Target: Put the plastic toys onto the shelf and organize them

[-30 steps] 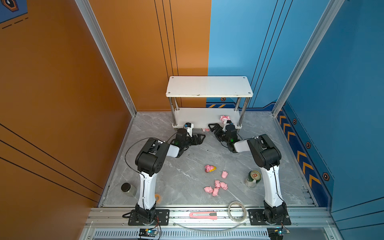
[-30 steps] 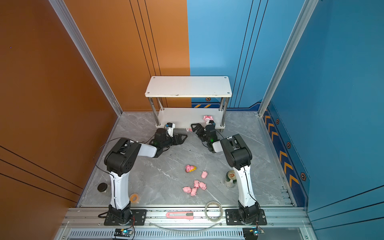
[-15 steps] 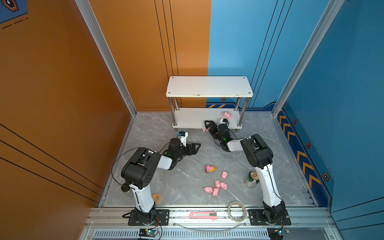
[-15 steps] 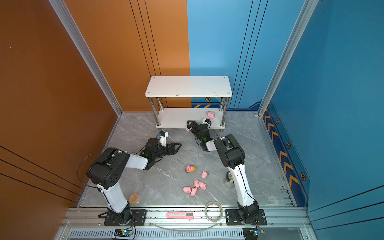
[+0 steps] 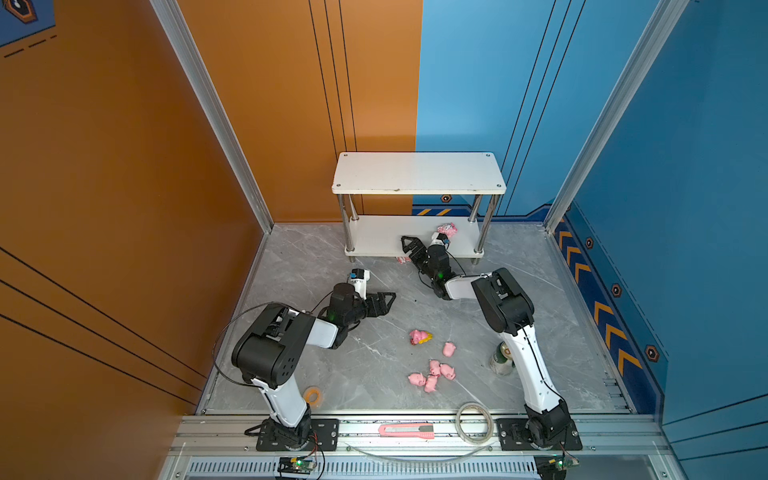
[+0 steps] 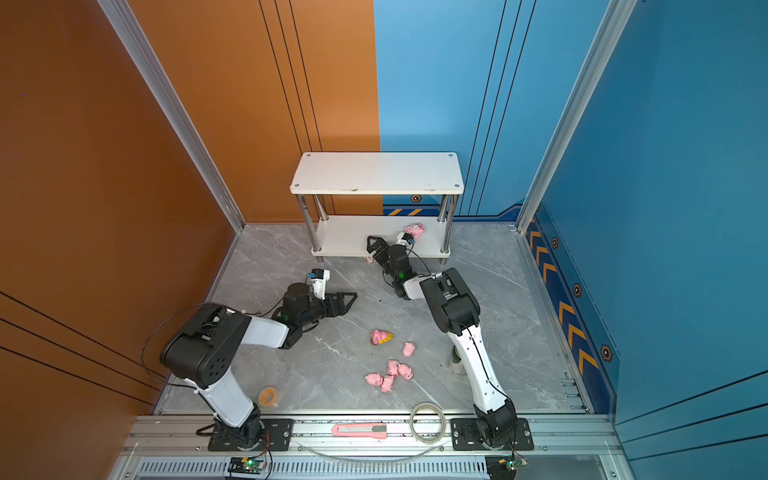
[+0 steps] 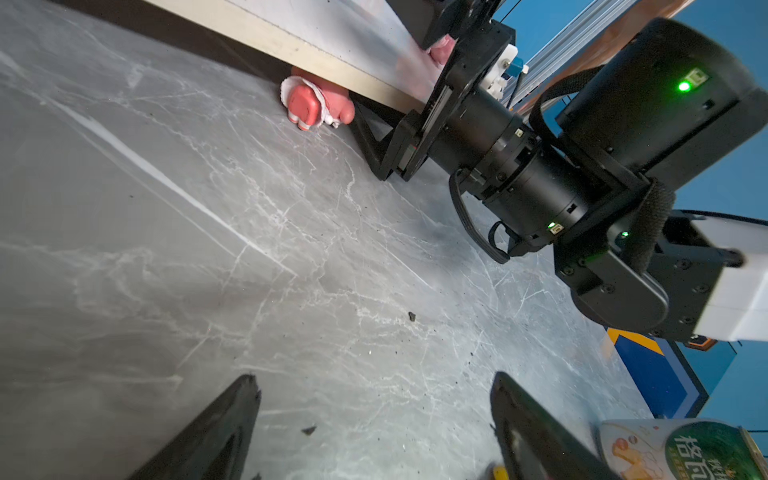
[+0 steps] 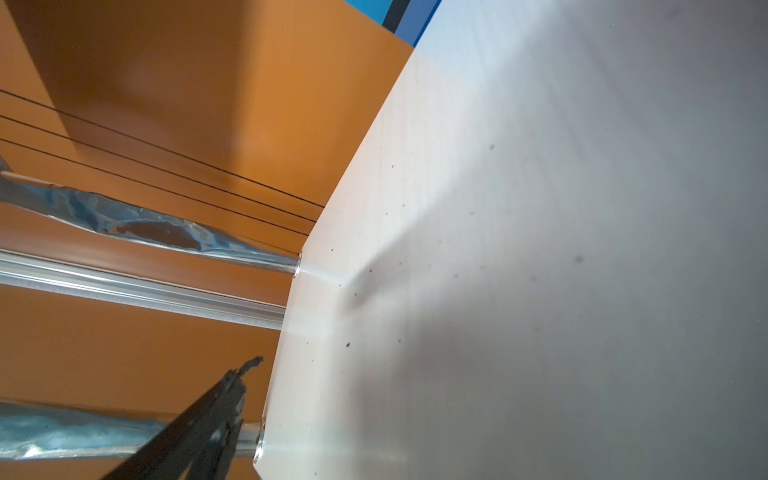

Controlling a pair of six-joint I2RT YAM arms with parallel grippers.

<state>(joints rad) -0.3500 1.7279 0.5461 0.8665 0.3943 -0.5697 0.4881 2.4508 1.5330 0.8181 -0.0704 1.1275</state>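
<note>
Plastic toys: where are they?
Five pink pigs [image 5: 432, 374] cluster on the desk [image 5: 332, 374] at 5 o'clock of its middle, with the sunflower-faced figurine [image 5: 419, 336] at their 11 o'clock. One pink-white figurine [image 5: 446, 228] sits on the shelf [image 5: 415, 174], on the lower tier toward its 3 o'clock end. One white-pink figurine [image 7: 316, 104] lies on the desk, partly under that tier's front edge.
And the hands?
Over the lower tier, the right hand [image 5: 409, 247] is spread and empty. At 10 o'clock of the sunflower-faced figurine, the left hand [image 5: 386, 303] is spread and empty too.

Pink-white figurine [image 7: 316, 104]: lying half hidden under shelf [image 7: 291, 45] edge.
Green can [image 7: 681, 451]: being cut off at wrist-view edge.
Right gripper [image 5: 408, 247]: showing only one finger [image 8: 216, 415] in wrist view.
</note>
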